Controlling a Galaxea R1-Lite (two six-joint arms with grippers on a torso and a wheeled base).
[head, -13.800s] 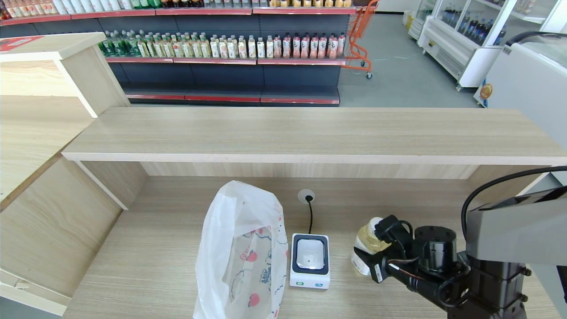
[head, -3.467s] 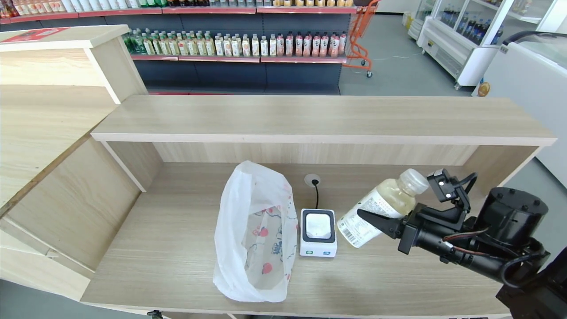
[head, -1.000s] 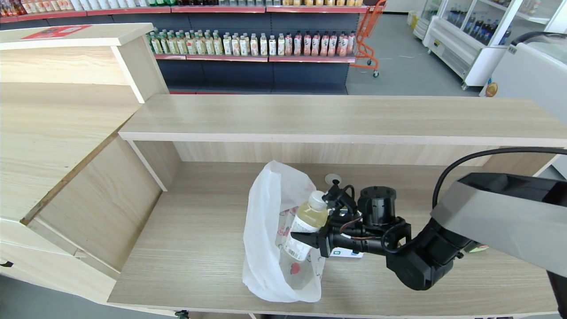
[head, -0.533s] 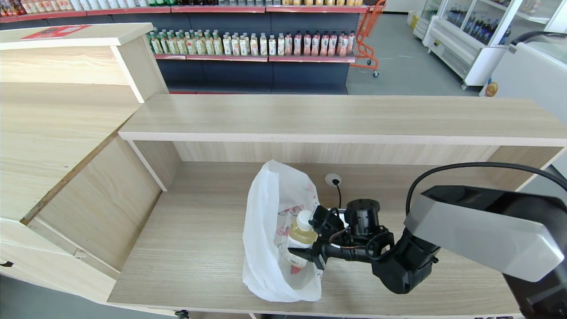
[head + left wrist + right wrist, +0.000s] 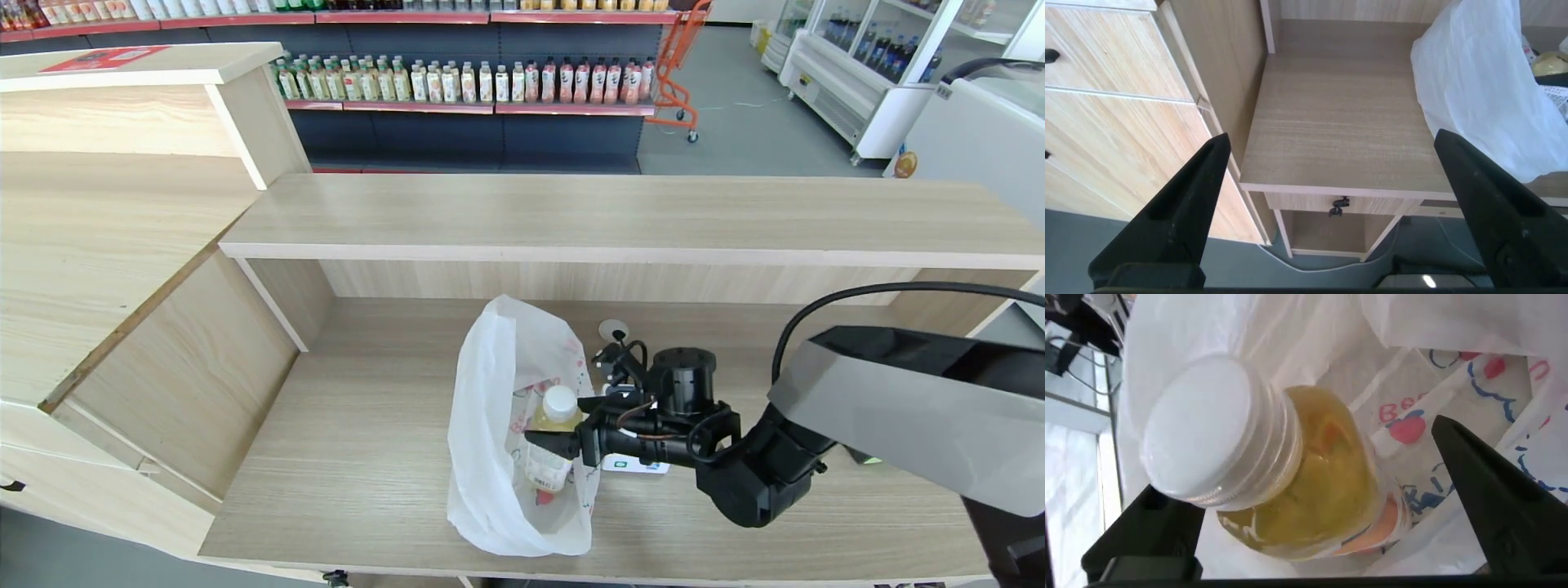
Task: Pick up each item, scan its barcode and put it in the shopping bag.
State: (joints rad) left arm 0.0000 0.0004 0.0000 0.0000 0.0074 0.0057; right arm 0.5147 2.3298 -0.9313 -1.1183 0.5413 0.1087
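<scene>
1. Clear plastic bottle of pale yellow drink [image 5: 1315,482], with a round white screw cap [image 5: 1208,429] and a printed label, stands nearly upright inside the white plastic shopping bag [image 5: 490,408] printed with red and blue pictures. Its neck and shoulder sit between the fingers of the right gripper [image 5: 563,425].
2. The right gripper's black fingers [image 5: 1503,506] are spread wider than the bottle. One finger lies close by the bottle's shoulder. The other stands apart from it, with bag plastic showing in the gap, so the bottle is not clamped.
3. The bag's open mouth surrounds the right fingertips, and its printed inner wall lies just beyond them. The bag stands on the light wooden counter [image 5: 367,457].
4. The white square barcode scanner [image 5: 633,465] lies behind the right fingers, under the wrist and mostly hidden by it. A green light shows on its front edge.
5. The left gripper [image 5: 1333,137] has its two dark fingers wide apart with nothing between them. Past its fingertips lies the counter's front edge, and the bag's white side bulges beyond one fingertip.
</scene>
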